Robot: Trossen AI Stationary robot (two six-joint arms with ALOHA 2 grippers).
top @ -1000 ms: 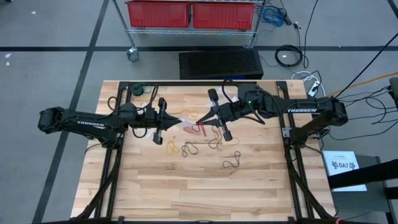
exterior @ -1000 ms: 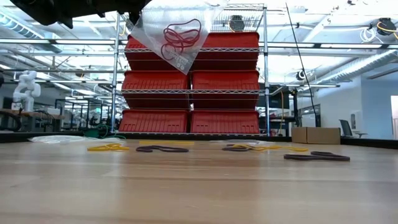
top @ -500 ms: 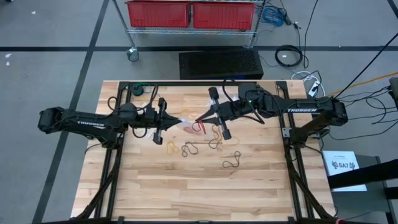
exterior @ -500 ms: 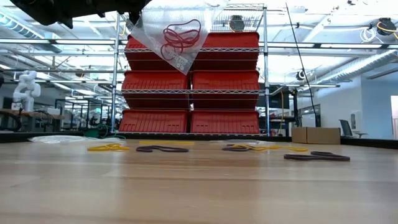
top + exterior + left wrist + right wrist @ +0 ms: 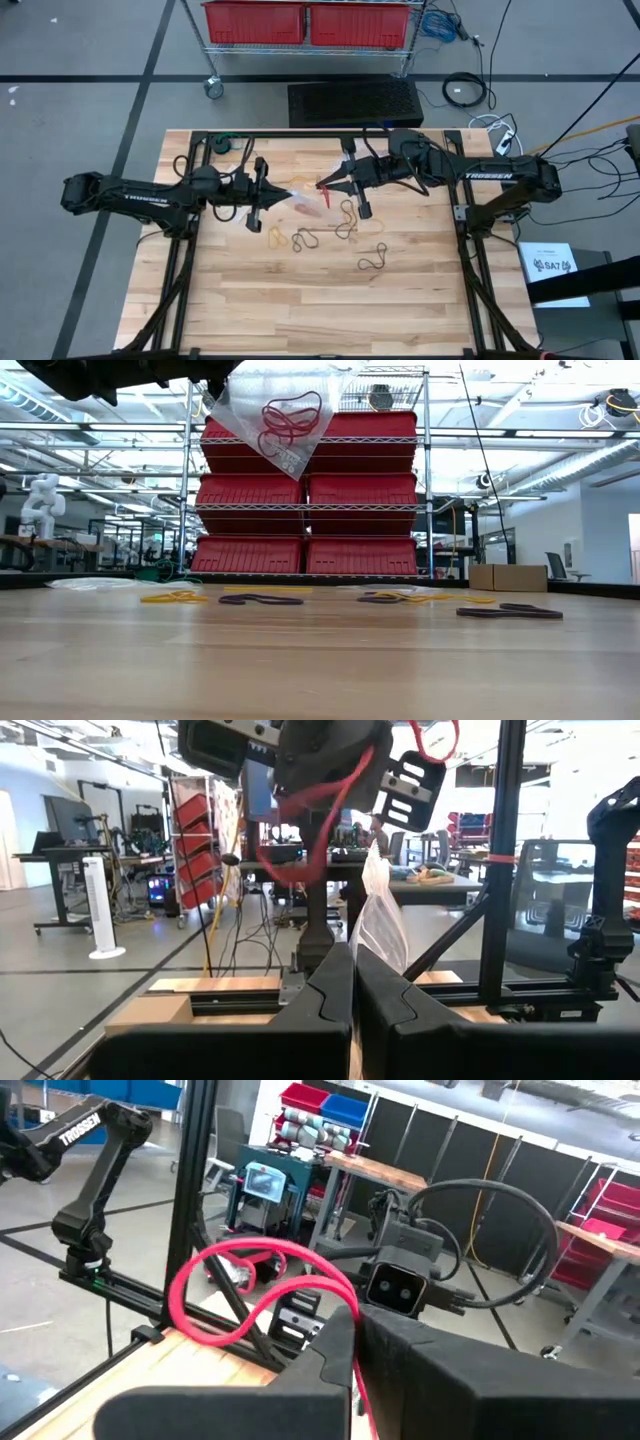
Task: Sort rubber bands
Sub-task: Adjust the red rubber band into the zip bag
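Wooden table point(image 5: 300, 300) carries loose rubber bands point(image 5: 330, 236) at mid-table: tan and black loops lying flat, below and between both grippers. Left gripper point(image 5: 272, 192) is clenched on the edge of a clear plastic bag point(image 5: 275, 410), which hangs above the table with red bands point(image 5: 290, 415) inside. Right gripper point(image 5: 328, 184), just beside the bag's far side, is clamped on a single red rubber band point(image 5: 250, 1285); the loop bulges out ahead of its fingertips. Farther off, red bins point(image 5: 305, 490) fill a wire shelf.
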